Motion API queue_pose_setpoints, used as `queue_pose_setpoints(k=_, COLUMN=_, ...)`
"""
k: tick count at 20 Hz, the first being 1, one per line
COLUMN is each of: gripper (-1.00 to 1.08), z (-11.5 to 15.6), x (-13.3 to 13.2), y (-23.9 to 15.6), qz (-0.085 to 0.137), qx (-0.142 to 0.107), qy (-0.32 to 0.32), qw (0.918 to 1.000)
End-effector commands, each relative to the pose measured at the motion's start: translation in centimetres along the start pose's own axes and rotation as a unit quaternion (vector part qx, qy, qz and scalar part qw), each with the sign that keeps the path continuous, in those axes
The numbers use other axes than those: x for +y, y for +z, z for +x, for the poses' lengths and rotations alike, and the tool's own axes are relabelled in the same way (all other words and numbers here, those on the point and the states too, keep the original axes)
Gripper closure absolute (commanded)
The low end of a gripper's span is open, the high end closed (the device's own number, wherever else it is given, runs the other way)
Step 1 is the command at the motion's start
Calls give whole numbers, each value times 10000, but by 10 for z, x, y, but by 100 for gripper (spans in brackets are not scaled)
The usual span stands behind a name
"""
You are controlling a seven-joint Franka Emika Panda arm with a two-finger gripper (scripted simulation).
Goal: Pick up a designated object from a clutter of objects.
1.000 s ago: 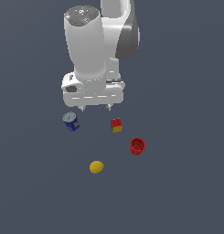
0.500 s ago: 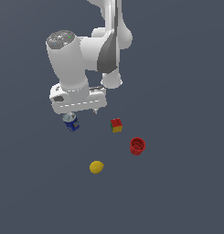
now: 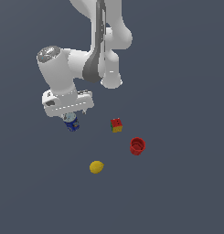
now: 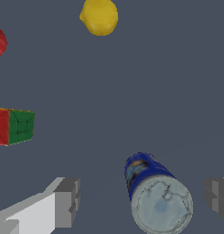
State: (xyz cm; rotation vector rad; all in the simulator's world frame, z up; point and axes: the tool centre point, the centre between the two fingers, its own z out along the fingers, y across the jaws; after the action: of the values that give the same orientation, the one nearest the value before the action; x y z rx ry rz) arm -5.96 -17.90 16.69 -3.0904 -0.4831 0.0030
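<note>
Blue can point(image 4: 152, 192), silvery lid, orange label marks, upright; pincer point(image 4: 143, 203) spread wide, empty.

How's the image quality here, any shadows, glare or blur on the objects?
Exterior view: flat, even light, no cast shadows under the lemon or red cup. Wrist view: blue can sharp but blocky, dull sheen on its lid, no blur.

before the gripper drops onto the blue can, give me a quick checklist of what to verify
1. Jaws open: ok, gripper fingers spread.
2. Blue can between fingers: ok, nearer one of them.
3. Can upright, lid facing the wrist camera: ok.
4. Cube, red cup and lemon apart from can: ok.
5. Height above can: cannot tell.
</note>
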Motion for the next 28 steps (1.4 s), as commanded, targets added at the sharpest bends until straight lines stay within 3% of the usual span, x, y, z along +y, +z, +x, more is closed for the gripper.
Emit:
queue_pose_setpoints(k=1, gripper=-92, z=-13, x=10, y=11, qz=-13, qx=6, qy=-130, qw=9999)
queue_pose_setpoints(k=13, gripper=-92, z=-54, x=36, y=39, qz=-63, qx=-2, qy=-479, qw=9988)
queue_pose_setpoints(k=28, gripper=-92, z=-58, x=38, y=65, qz=-70, qx=-9, qy=-503, qw=9987)
